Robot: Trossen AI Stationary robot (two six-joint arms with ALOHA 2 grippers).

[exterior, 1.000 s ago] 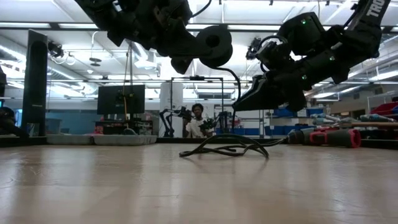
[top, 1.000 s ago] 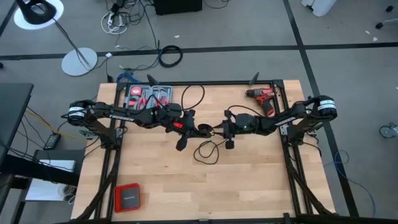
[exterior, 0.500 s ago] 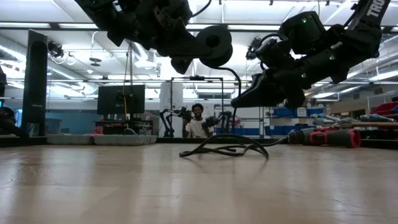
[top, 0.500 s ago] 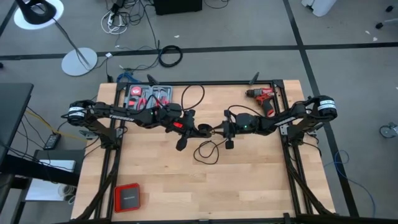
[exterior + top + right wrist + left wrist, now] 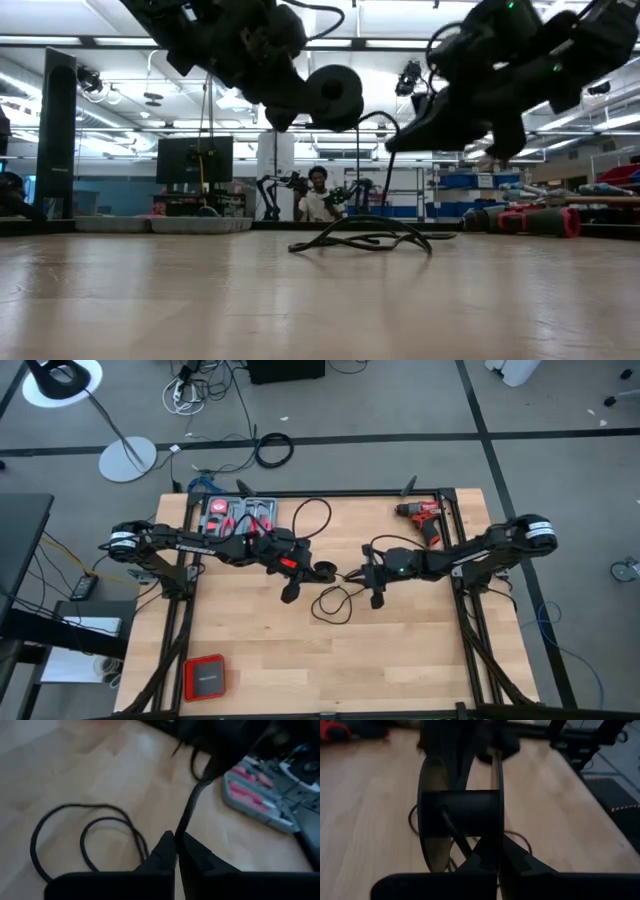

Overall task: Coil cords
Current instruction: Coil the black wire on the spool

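The right end effector [image 5: 352,575] hangs above the middle of the wooden counter [image 5: 400,650], its two fingers [image 5: 167,851] pressed together on a thin black cord [image 5: 335,600]. In the right wrist view the cord rises from between the fingertips toward the other arm. The rest of the cord lies on the counter in loose loops just near of the two end effectors, and in the low view these loops rest flat on the wood at mid-counter while both arms hover above them.

The left end effector [image 5: 322,570] sits just left of the right one, almost meeting it over the counter's centre. Its fingers are closed on a black spool [image 5: 462,815], a short drum between two round flanges, held tilted; a strand of cord runs across the drum in the left wrist view. In the low view the spool [image 5: 335,95] shows as a round disc raised well above the counter.

Another thin black loop [image 5: 310,515] arcs over the far side of the counter behind the left arm; whether it joins the same cord cannot be told.

At the far left corner lies a grey tool case [image 5: 238,515] with red-handled tools. At the far right stands a red drill [image 5: 422,515]. A red and black box [image 5: 205,677] lies at the near left corner. Beyond the counter, a person [image 5: 318,195] sits in the room.
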